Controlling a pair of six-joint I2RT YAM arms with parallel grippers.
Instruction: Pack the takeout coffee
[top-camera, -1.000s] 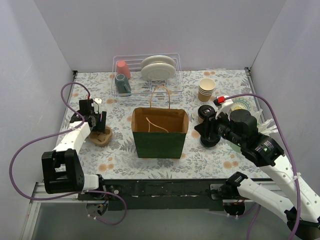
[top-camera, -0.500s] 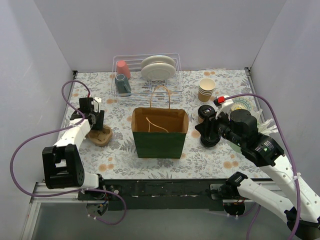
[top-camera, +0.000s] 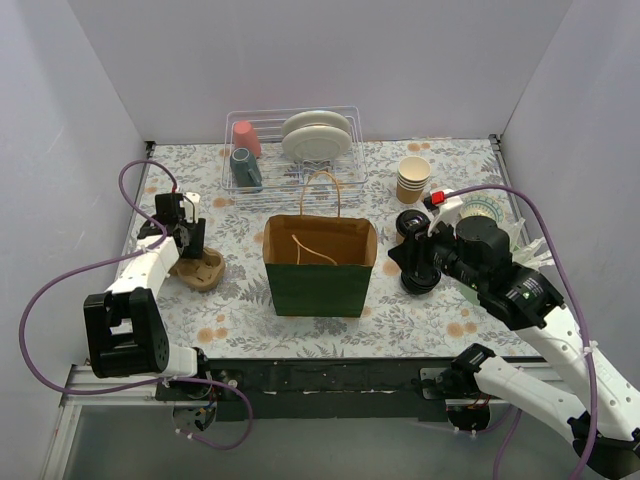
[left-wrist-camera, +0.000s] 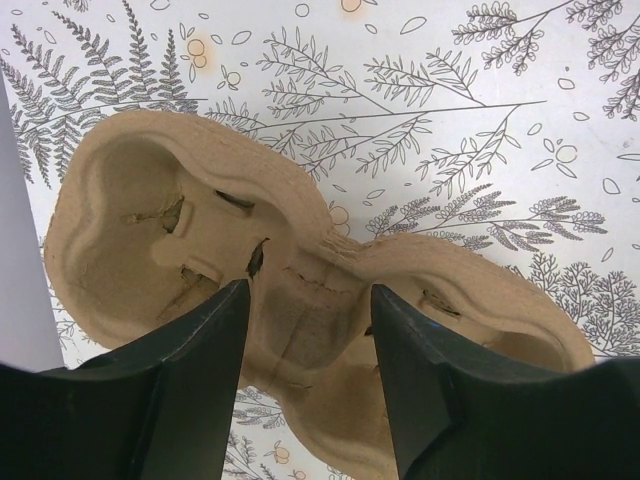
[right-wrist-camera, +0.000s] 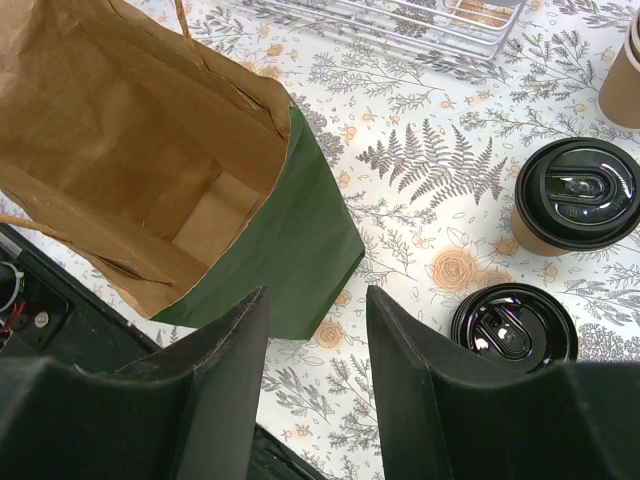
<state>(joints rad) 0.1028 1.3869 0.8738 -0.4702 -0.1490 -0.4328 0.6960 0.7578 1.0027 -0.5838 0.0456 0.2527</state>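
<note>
Fern-printed tabletop (right-wrist-camera: 440, 170) bears round-lidded kraft takeout coffee (right-wrist-camera: 572, 208).

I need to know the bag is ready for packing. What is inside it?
The paper bag looks empty: bare brown walls and floor, plus one handle drooping inside. The near bottom corner is hidden.

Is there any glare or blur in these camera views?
Right wrist: soft highlights on the black lid of the takeout coffee, otherwise sharp. Left wrist: the pulp cup carrier is sharp, the left claw dark and featureless. Top external: evenly lit.
</note>
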